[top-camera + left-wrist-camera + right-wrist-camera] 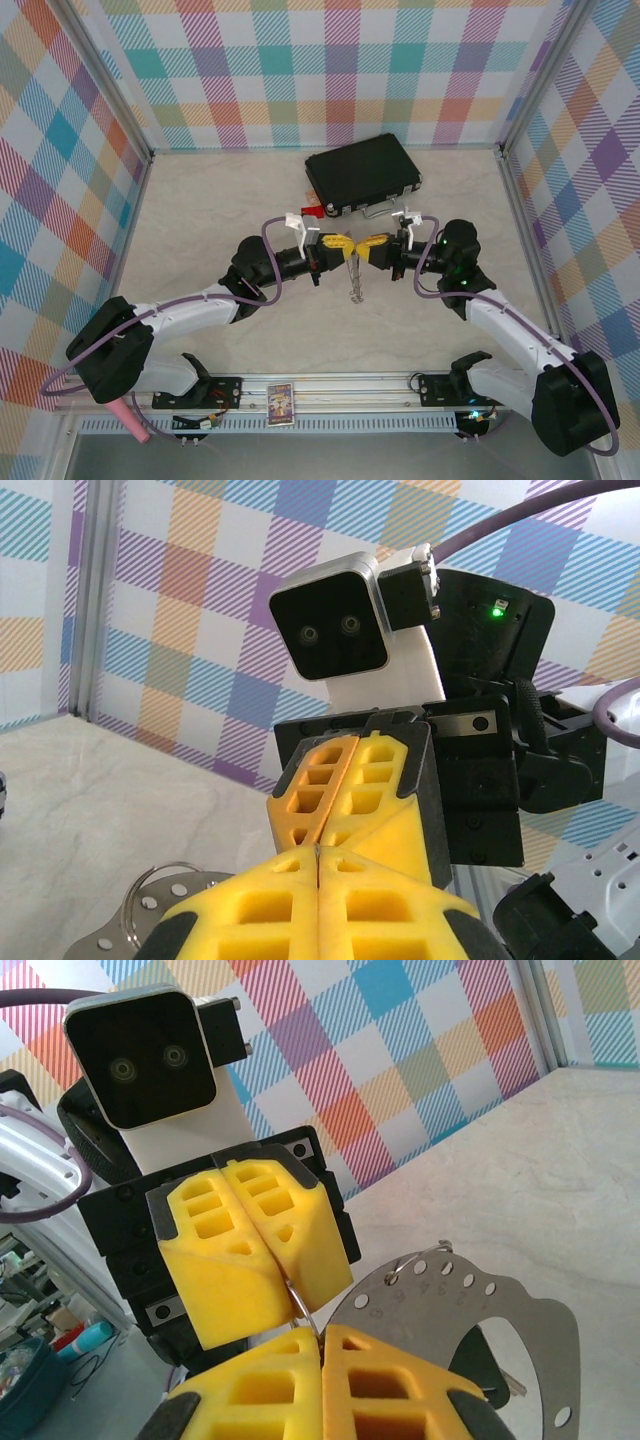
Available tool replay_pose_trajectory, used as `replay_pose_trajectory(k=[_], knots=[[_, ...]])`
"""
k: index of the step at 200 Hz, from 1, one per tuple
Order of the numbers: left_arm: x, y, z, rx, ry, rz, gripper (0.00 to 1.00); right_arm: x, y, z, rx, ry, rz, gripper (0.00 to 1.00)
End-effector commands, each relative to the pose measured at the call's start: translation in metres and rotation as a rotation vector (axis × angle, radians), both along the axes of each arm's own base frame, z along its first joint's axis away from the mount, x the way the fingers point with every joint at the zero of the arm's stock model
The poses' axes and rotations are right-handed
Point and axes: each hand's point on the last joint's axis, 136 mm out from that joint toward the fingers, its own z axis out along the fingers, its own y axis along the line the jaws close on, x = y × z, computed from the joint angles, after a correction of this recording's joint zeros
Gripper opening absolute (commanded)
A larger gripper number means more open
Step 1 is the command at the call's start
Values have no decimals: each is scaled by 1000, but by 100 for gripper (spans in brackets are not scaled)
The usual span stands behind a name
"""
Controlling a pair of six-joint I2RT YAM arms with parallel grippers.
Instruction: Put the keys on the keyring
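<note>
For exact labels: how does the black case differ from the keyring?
The black case is a dark rectangle; the keyring is round grey metal with small holes. The case lies flat on the table; the keyring is held up between the shut left gripper and right gripper.

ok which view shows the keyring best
Right wrist: the keyring sits close up, its flat grey rim and small holes plain to see. Left wrist catches an arc of it at bottom left. Top external gives a small thin sliver, detail too fine to read.
</note>
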Motion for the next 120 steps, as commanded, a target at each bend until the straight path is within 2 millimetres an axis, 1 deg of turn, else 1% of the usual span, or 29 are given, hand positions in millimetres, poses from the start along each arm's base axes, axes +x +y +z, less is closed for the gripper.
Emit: replay_pose_trajectory(k=[1, 6, 10, 31, 47, 55, 75, 89, 111, 120], knots=[[1, 5, 25, -57, -36, 1, 11, -5, -2, 11, -2, -77, -7, 0], [1, 6, 25, -54, -29, 2, 16, -4, -2, 11, -9, -84, -14, 0], [2, 6, 24, -49, -22, 3, 17, -4, -3, 10, -14, -88, -19, 0], [3, 11, 24, -26, 5, 6, 18, -3, -4, 5, -43, -115, -37, 0], [4, 17, 23, -10, 22, 18, 22, -2, -5, 2, -63, -133, -46, 0], [4, 21, 24, -3, 28, 26, 23, -1, -4, 0, -79, -144, -53, 0], [3, 28, 20, 56, 47, 45, 25, 0, -1, -9, -129, -168, -60, 0], [0, 33, 13, 136, 57, 61, 26, 0, 3, -16, -168, -183, -61, 0], [-1, 47, 0, 260, 66, 119, 27, -1, 10, -26, -219, -200, -51, 0], [-5, 52, -5, 303, 57, 128, 28, -2, 13, -31, -249, -205, -50, 0]])
